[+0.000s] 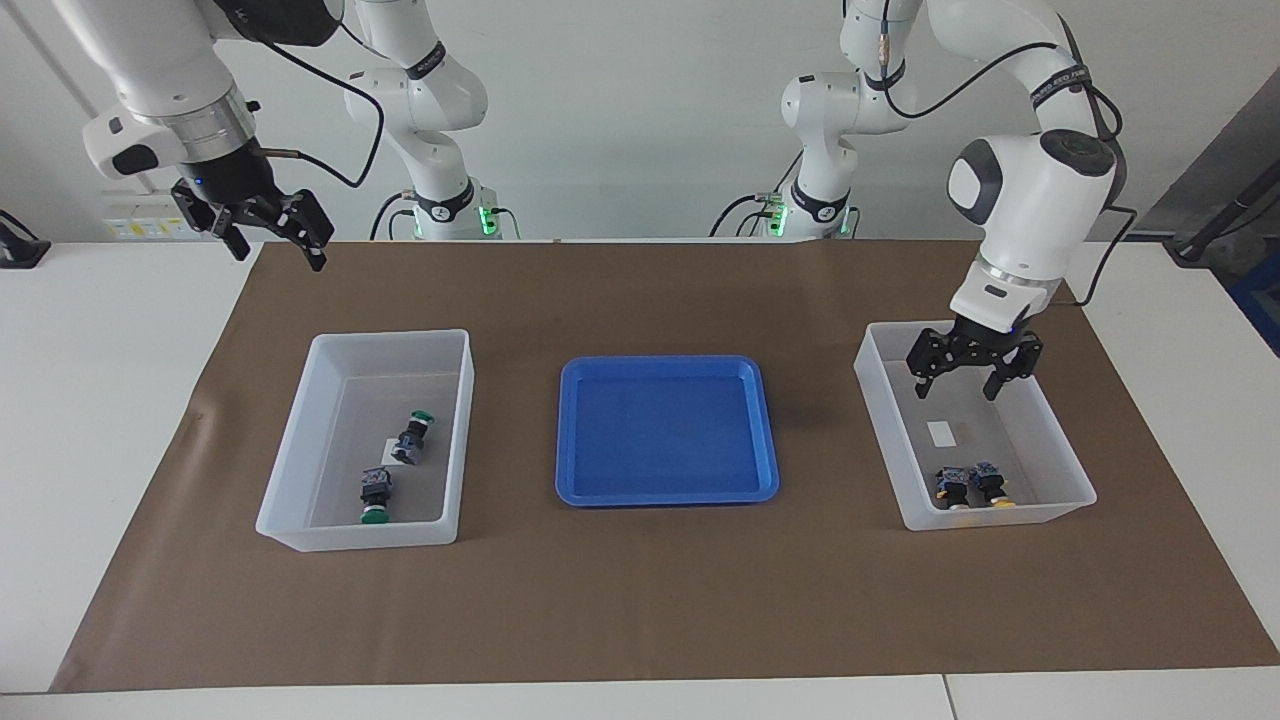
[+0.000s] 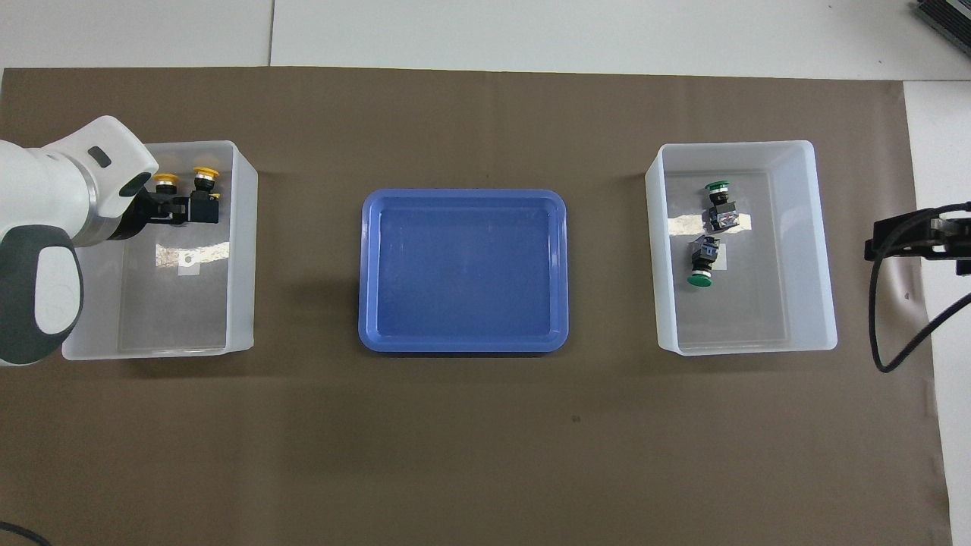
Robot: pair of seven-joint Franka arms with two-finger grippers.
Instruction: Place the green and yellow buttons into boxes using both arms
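A shallow blue tray (image 1: 667, 430) lies empty at the centre of the frame, its rounded rim standing out against a brown paper mat (image 1: 640, 620) that covers most of the white table (image 1: 100, 400). Bare white tabletop shows along the frame's left, right and bottom edges, with a pale wall (image 1: 640, 100) across the top.

A matt brown paper-like sheet (image 1: 640, 600) is spread over the smooth white table (image 1: 100, 400). The 2 boxes (image 1: 290, 440) (image 1: 1070, 470) are seen to be of translucent white plastic, faintly glossy, with light glinting on their floors. The blue tray (image 1: 665, 490) is of smooth plastic with a soft sheen. The arms' shells (image 1: 1030, 190) are shown in glossy white plastic, and the grippers (image 1: 973, 368) (image 1: 262, 228) in matt black.
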